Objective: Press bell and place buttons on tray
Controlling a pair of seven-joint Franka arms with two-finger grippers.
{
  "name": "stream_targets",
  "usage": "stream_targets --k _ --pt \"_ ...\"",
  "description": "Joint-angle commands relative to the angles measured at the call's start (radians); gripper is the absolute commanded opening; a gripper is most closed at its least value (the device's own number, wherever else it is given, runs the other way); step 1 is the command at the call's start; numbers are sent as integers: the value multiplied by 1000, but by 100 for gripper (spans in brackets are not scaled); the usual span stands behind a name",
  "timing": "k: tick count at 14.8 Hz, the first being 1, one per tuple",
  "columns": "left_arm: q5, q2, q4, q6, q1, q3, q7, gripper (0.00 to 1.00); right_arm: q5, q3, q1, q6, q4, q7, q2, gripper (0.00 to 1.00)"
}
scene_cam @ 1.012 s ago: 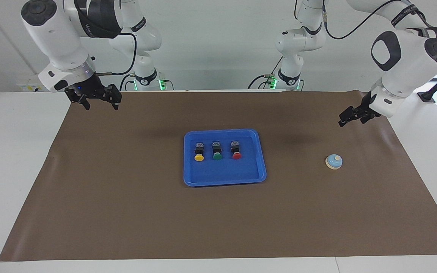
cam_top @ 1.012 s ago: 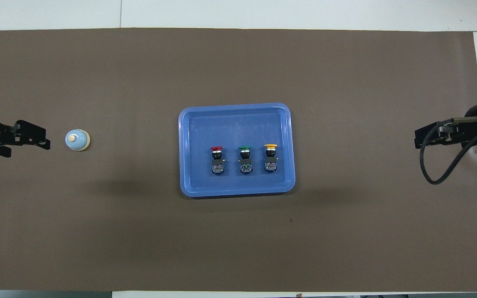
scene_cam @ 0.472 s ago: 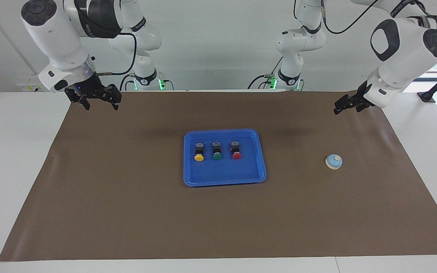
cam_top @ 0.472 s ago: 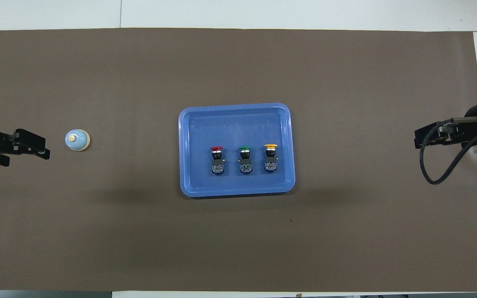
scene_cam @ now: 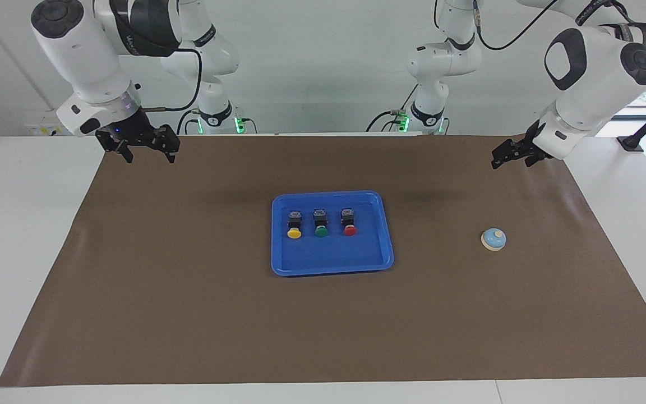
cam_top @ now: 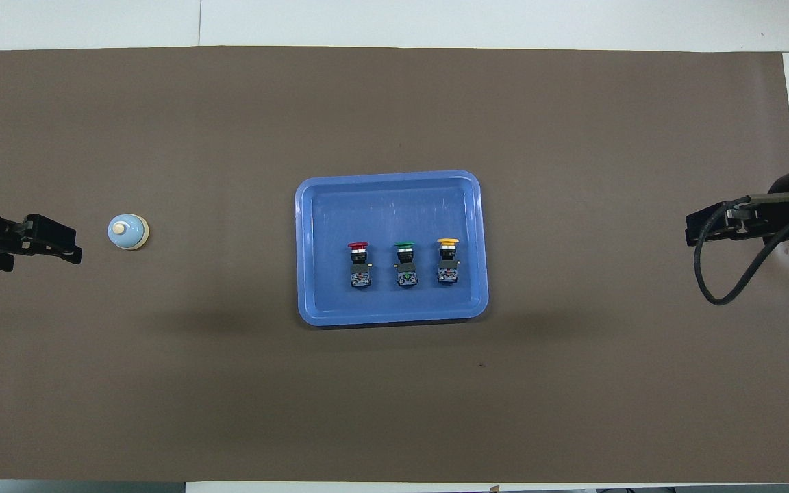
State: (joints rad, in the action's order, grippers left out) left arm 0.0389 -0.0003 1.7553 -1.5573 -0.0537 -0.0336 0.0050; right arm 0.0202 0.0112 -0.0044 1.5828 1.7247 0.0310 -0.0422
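Note:
The blue tray [scene_cam: 328,268] [cam_top: 387,205] lies mid-mat. On it, in a row, lie three buttons: yellow [scene_cam: 294,233] [cam_top: 447,242], green [scene_cam: 321,231] [cam_top: 404,244] and red [scene_cam: 349,230] [cam_top: 358,245]. The bell [scene_cam: 493,239] [cam_top: 127,231] stands alone on the mat toward the left arm's end. My left gripper [scene_cam: 501,161] [cam_top: 78,248] hangs open and empty above the mat, clear of the bell. Over the middle of the mat's edge at the right arm's end, my right gripper [scene_cam: 148,158] [cam_top: 689,233] is raised, open and empty.
A brown mat [scene_cam: 188,314] [cam_top: 394,411] covers most of the white table [scene_cam: 20,235]. A black cable [cam_top: 723,287] loops from the right arm's wrist. Both arm bases stand at the robots' edge of the table.
My left gripper has risen and drawn back toward the robots, farther from the bell. The right arm, bell, tray and buttons have not moved.

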Motion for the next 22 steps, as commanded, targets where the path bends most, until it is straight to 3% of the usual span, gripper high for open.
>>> stream_targets --k 1,22 --pt "-24 0 -30 -20 0 8 15 100 1 10 -12 -3 16 7 -19 100" --pt "-20 -1 -20 -75 -5 9 4 100 1 10 -12 -3 16 7 -19 100"
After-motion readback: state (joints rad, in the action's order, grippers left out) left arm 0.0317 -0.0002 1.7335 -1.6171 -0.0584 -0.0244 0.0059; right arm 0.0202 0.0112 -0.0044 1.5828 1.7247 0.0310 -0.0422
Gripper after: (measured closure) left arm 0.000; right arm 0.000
